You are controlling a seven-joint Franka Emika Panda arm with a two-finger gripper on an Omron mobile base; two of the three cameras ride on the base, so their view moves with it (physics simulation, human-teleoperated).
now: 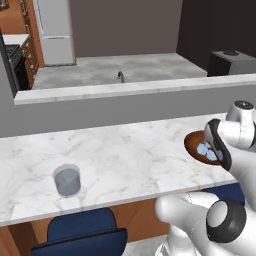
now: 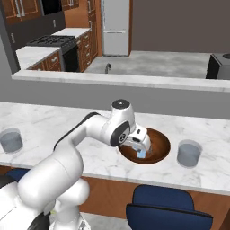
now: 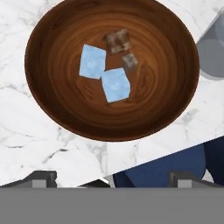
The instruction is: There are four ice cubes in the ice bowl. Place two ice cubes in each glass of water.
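The dark wooden ice bowl [image 3: 57,100] lies right under my gripper [image 3: 113,178], whose jaws stand wide open and hold nothing. Two pale-blue ice cubes [image 3: 92,61] [image 3: 116,84] lie side by side near its middle, with two smaller brownish see-through cubes [image 3: 117,40] just beyond them. From the right base view the gripper [image 2: 141,148] hangs over the bowl [image 2: 162,146], near the counter's front edge. One glass of water [image 2: 188,153] stands just right of the bowl, the other [image 2: 11,140] far to the left. In the left base view the far glass [image 1: 67,180] and the bowl [image 1: 192,142] both show.
The white marble counter [image 2: 67,121] runs left to right, backed by a raised grey ledge [image 2: 121,80]. Blue chairs [image 2: 166,206] [image 1: 82,230] are tucked under the front edge. Bare marble lies between the bowl and the far glass.
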